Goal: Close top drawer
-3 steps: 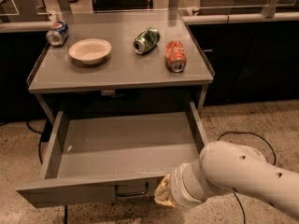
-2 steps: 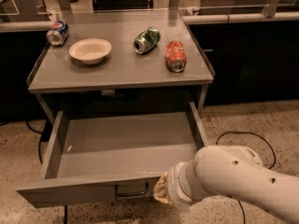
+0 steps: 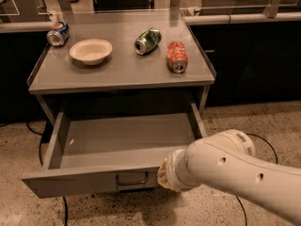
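Compared with a second ago, top drawer [image 3: 75,185] has slid in a little and the white arm [image 3: 225,166] has come up and to the left with it; camera and tabletop items unchanged. Drawer is still pulled well out from under the grey cart [image 3: 122,76], inside bare grey metal, flat front panel facing the viewer. Small dark wire handle [image 3: 132,179] sits at panel centre. Gripper [image 3: 164,175] is against the right part of the front panel, just right of the handle, mostly hidden behind the bulky wrist (only a tan end shows), so cannot tell if it is grasping anything or just shut. On the cart top: white bowl [image 3: 91,51] at left, blue can [image 3: 58,33] lying behind it at the far left corner, green can [image 3: 147,40] on its side mid-top, red can [image 3: 177,57] on its side near the right edge. Speckled floor [image 3: 28,211] below, dark cable [image 3: 269,145] at right.
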Controlling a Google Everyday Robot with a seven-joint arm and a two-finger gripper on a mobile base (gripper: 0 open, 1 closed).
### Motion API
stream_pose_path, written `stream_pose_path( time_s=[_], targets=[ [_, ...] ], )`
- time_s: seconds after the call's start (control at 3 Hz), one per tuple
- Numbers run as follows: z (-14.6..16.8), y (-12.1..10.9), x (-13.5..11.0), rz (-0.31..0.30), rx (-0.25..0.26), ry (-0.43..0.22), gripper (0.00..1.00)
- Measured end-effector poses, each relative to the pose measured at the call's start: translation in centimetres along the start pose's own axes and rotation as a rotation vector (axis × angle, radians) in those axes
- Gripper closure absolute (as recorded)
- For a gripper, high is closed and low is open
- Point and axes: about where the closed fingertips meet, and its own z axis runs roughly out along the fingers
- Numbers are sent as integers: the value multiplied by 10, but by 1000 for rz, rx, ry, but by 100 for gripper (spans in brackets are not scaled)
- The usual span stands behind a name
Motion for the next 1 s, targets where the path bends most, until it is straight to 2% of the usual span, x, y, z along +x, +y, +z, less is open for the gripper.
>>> stream_pose_path(
  time_s=[0.67,1.0],
  targets=[
    [3,-59,10,-74,34,74,100],
    [3,-59,10,-74,34,74,100]
  ],
)
